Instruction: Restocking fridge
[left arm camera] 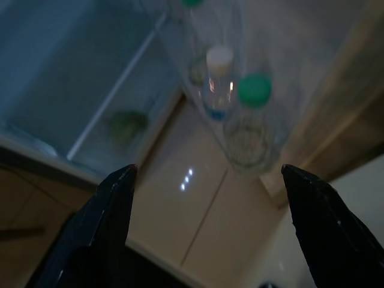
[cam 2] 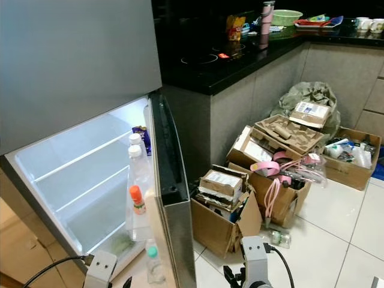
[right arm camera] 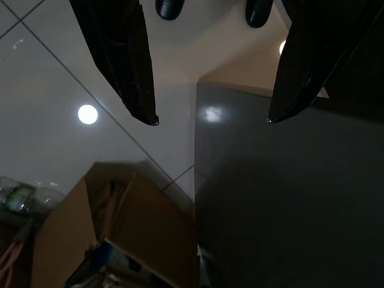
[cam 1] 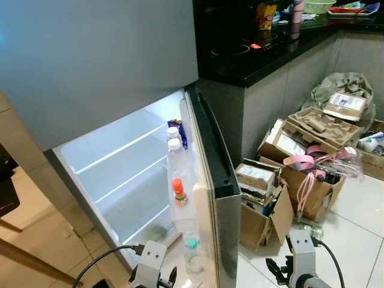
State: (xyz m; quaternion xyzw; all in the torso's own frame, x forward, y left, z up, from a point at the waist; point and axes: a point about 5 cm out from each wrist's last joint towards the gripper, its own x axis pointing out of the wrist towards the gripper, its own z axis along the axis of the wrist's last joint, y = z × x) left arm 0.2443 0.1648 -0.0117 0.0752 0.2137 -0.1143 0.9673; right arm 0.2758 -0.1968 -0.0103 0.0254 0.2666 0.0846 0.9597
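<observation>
Fridge [cam 1: 120, 162] door [cam 1: 207, 180] is open; you've got a few bottles [cam 1: 179, 192] in the door rack, shelves look nearly bare. Left hand [left arm camera: 204, 198] and right hand [right arm camera: 210, 120] both spread, holding nothing. Most restocking looks undone.

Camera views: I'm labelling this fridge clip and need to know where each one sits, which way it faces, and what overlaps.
Left eye view: head, looking down at the open fridge; both wrists at the bottom edge.
Right eye view: same scene, plus cardboard boxes.
Left wrist view: along open fingers at the green-capped bottle.
Right wrist view: along open fingers at the fridge door and floor.
Shared: the green-capped bottle shows in the left wrist and eye views.
</observation>
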